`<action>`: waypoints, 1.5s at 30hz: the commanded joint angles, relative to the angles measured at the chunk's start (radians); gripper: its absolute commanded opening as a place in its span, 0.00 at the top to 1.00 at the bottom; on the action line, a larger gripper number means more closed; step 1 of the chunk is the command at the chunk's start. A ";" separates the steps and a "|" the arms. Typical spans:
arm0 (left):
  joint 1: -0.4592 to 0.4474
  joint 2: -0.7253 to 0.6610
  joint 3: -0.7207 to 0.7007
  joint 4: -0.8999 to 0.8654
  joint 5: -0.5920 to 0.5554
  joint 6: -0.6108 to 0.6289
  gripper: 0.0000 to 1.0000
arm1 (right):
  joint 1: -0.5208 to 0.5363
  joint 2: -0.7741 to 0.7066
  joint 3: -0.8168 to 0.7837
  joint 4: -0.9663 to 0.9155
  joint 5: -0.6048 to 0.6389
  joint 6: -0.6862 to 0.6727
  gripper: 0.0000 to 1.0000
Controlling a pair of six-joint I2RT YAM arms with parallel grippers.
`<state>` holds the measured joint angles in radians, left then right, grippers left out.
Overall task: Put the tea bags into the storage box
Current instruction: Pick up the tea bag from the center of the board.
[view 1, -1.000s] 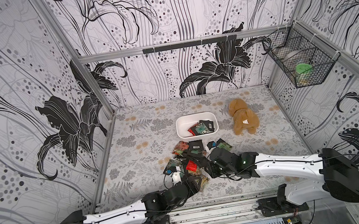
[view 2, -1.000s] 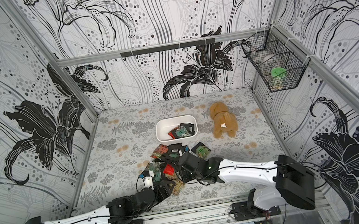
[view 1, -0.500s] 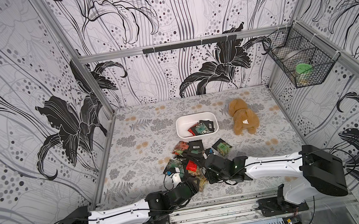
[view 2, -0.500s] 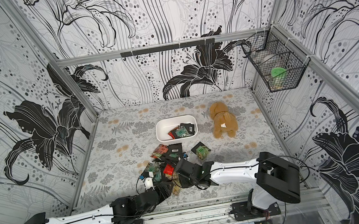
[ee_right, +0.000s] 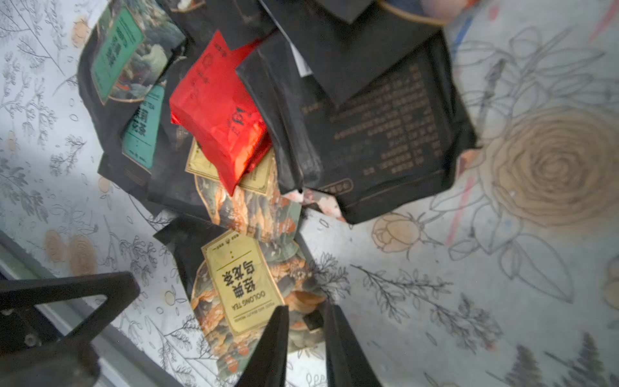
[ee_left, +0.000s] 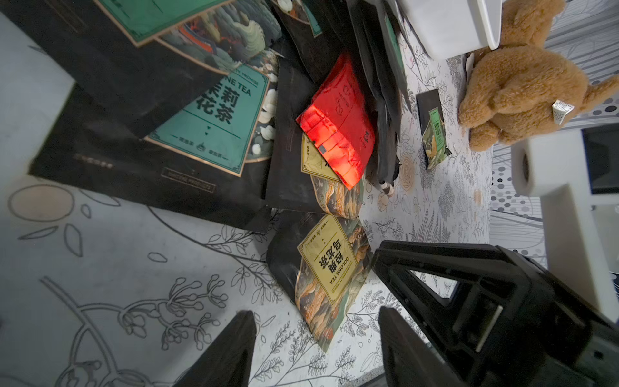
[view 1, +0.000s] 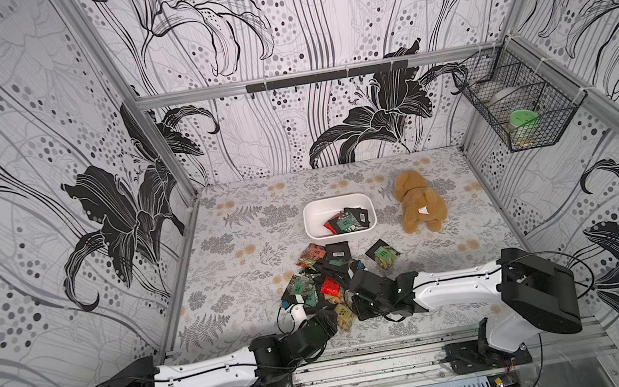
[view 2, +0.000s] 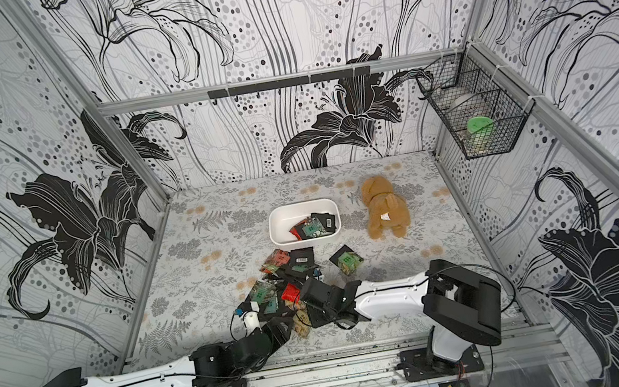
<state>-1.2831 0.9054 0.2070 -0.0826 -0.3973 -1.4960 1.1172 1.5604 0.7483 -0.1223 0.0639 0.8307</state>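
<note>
Right wrist view — right claw narrowly open astride yellow-label tea bag | left claw open beside it

Top views look down from high; both wrist cameras share the tea bags close up

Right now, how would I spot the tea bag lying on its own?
Find the white storage box with the tan plush toy beside it. In front of the gap between them lies one tea bag, black with a green label. Unlike the heaped ones, it touches no other.
</note>
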 commanded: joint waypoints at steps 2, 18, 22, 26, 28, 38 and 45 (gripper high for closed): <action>-0.004 0.036 0.007 0.049 -0.013 -0.031 0.44 | 0.007 0.028 0.012 -0.013 0.004 0.013 0.77; -0.004 0.169 0.003 0.132 -0.008 -0.090 0.50 | 0.013 0.055 0.006 -0.027 0.025 0.013 0.80; -0.004 0.199 0.008 0.166 0.000 -0.094 0.52 | 0.018 0.050 0.008 -0.029 0.027 0.011 0.80; -0.004 0.229 0.004 0.208 0.010 -0.110 0.55 | 0.018 0.047 0.006 -0.032 0.030 0.011 0.80; -0.004 0.244 0.002 0.226 0.014 -0.114 0.56 | 0.018 0.049 0.006 -0.030 0.030 0.010 0.80; -0.004 0.309 -0.029 0.357 0.031 -0.153 0.57 | 0.020 0.056 -0.001 -0.015 0.023 0.012 0.81; -0.004 0.345 -0.023 0.400 0.037 -0.155 0.59 | 0.021 0.046 -0.005 -0.016 0.022 0.010 0.81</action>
<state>-1.2831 1.2293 0.1993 0.2966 -0.3775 -1.6451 1.1286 1.5917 0.7498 -0.1078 0.0750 0.8303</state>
